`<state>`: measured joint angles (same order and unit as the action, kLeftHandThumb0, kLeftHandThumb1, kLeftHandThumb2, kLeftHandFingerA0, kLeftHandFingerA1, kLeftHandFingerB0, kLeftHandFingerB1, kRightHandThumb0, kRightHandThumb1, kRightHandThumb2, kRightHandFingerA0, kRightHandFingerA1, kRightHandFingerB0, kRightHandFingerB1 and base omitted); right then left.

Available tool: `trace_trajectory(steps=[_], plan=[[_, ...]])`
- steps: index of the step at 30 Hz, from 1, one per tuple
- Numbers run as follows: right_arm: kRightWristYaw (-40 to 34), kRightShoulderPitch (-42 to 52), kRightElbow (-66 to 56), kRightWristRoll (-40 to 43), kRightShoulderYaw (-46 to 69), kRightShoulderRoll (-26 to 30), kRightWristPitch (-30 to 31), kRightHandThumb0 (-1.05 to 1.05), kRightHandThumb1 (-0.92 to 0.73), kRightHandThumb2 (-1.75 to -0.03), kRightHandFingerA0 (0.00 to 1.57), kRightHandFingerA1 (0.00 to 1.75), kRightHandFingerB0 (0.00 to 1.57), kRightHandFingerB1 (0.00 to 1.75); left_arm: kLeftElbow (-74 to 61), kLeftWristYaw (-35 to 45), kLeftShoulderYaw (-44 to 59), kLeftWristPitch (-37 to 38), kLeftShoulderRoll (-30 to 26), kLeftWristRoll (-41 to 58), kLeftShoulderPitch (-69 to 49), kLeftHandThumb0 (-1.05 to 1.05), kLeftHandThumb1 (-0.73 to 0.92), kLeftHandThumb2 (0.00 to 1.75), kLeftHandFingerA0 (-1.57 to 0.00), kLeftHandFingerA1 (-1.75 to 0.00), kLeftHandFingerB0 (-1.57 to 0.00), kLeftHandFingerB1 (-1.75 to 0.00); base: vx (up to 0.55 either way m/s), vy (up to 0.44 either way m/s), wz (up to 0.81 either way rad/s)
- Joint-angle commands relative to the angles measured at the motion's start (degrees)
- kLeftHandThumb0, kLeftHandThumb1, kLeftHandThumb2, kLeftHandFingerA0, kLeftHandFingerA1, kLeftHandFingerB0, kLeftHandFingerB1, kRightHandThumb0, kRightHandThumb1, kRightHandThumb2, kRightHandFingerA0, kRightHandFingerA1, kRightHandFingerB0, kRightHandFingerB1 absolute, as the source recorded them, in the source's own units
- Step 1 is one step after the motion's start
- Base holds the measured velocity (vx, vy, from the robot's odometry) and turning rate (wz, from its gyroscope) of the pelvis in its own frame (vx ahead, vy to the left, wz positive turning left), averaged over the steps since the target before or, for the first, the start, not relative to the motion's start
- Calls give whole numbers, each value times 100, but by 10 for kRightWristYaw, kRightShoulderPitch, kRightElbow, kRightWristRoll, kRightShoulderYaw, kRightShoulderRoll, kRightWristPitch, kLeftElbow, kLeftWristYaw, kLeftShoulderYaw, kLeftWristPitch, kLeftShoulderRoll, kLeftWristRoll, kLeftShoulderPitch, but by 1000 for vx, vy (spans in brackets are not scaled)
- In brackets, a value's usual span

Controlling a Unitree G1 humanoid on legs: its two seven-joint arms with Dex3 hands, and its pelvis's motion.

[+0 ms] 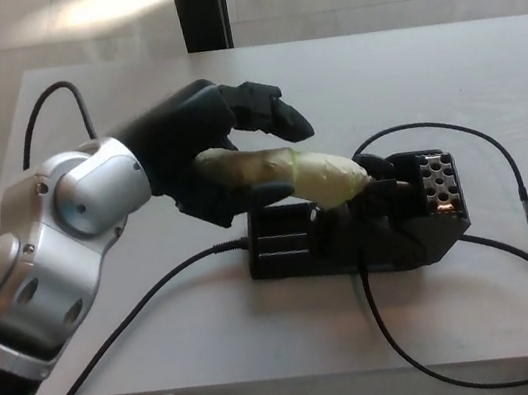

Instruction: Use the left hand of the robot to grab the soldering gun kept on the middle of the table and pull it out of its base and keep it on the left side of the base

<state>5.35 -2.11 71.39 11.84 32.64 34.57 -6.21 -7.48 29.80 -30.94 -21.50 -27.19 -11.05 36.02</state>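
Observation:
The soldering gun [326, 175], its handle wrapped in yellow-green tape, sits tilted with its tip in the black base [350, 229] at mid-table. My left hand [212, 160] is open around the handle's left end. Its two fingers [271, 118] lie over the top and the thumb [256, 197] runs along the underside. The handle's far end is hidden in the palm. The gun's tip is hidden in the holder beside the perforated block [431, 185]. My right hand does not show.
Black cables loop from the base across the table's right side [502, 168] and off the front edge [445, 370]. Another cable [133, 326] runs left from the base to the front edge. A dark post [201, 5] stands behind the table.

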Motion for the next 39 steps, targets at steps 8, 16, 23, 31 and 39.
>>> trace_trajectory(steps=[8,16,23,31,39], plan=[[-12,-1,-4,2,-7,18,-8,-105,-41,-112,130,130,18,99,-21,112,-74,-51,-28,-55,19,-80,58,97,-76,-78,-13,-45,0,0,0],[-38,-2,-9,-2,-14,14,-16,-102,-54,-102,112,149,0,151,-13,24,-31,41,3,-72,-36,-34,69,61,-121,-82,-38,-45,0,0,0],[-55,-6,-5,4,-6,10,-24,-96,-51,-126,144,137,26,98,-26,-46,3,77,32,-106,-87,-8,60,101,-105,-163,-97,-82,0,0,0],[-52,-2,0,8,-2,11,-35,-98,-57,-102,120,139,4,154,-10,-94,40,131,59,-108,-125,-13,63,100,-92,-165,-92,-95,0,0,0],[-48,-7,-6,15,6,11,-38,-94,-52,-124,126,134,43,108,6,-65,48,139,57,-104,-119,-14,59,99,-96,-172,-94,-98,0,0,0]])
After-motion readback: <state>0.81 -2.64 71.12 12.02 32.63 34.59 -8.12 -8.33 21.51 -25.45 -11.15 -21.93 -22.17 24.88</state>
